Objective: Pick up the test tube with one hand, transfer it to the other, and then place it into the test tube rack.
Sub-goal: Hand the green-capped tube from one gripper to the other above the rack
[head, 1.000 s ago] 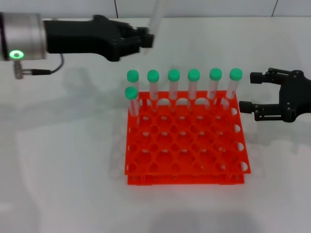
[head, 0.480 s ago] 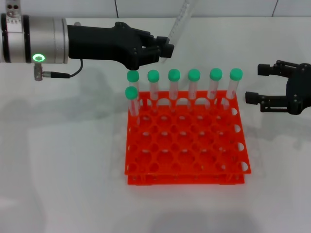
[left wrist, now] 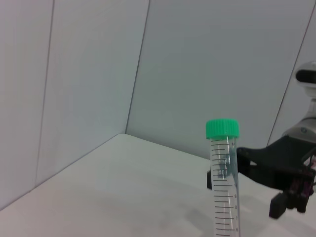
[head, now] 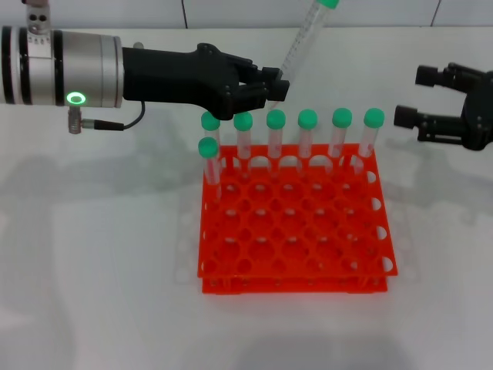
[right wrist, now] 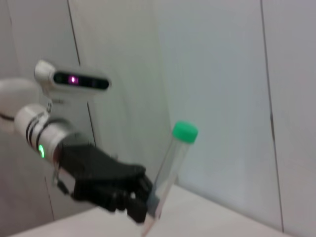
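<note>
Head view: the left gripper (head: 273, 86) is clenched on the lower end of the test tube (head: 303, 40), which it holds in the air above the back row of the orange test tube rack (head: 296, 231), leaning so that its green cap points up and toward the robot's right. The right gripper (head: 412, 96) hovers well apart from it, off the rack's right rear corner, fingers spread wide and holding nothing. Seven other green-capped tubes (head: 307, 142) stand in the rack on the white worktop (head: 100, 254).

Left wrist view: the test tube (left wrist: 224, 185) rises upright through the picture — clear, printed with graduation marks, apparently empty, so I judge it very light and stiff, with a smooth wall that could slip or pivot in a loose pinch. The right gripper (left wrist: 289, 190) shows behind it, still apart.

Right wrist view: the left gripper (right wrist: 143, 205) pinches the tube (right wrist: 173, 165) near its bottom, leaving the upper shaft and cap free. That bare stretch just under the cap looks the best place for the right fingers to take hold — leaving the bottom free to enter a rack hole.
</note>
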Tool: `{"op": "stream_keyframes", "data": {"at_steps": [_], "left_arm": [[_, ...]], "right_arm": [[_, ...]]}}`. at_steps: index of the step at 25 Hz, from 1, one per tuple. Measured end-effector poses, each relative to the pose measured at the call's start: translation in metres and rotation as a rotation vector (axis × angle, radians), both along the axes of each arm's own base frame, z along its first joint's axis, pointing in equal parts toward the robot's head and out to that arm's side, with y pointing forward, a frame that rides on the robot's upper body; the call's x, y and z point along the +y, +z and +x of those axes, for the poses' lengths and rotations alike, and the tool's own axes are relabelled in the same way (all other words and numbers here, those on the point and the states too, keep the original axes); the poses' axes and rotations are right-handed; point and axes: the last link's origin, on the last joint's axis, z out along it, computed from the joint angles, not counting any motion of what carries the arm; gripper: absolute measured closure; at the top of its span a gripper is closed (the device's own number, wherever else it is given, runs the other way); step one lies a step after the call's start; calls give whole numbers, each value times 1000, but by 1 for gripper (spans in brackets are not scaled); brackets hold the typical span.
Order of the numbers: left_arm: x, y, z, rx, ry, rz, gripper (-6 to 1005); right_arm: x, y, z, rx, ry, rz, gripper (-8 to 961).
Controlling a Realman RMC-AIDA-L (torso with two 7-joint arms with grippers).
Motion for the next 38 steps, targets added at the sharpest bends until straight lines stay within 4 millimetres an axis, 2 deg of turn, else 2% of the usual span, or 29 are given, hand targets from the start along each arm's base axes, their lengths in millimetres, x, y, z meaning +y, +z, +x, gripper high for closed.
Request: {"op": "stream_keyframes", "data": {"at_steps": [14, 23, 38], "left_arm": [[-1, -10, 0, -11, -9, -7, 803], [-2, -12, 0, -5, -13, -12, 802], [-2, -19, -1, -4, -18, -9, 799]], "right_arm": [[2, 9, -14, 119, 22, 39, 99], [12, -4, -33, 163, 34, 40, 107], [17, -15, -45, 213, 18, 44, 135]]}}
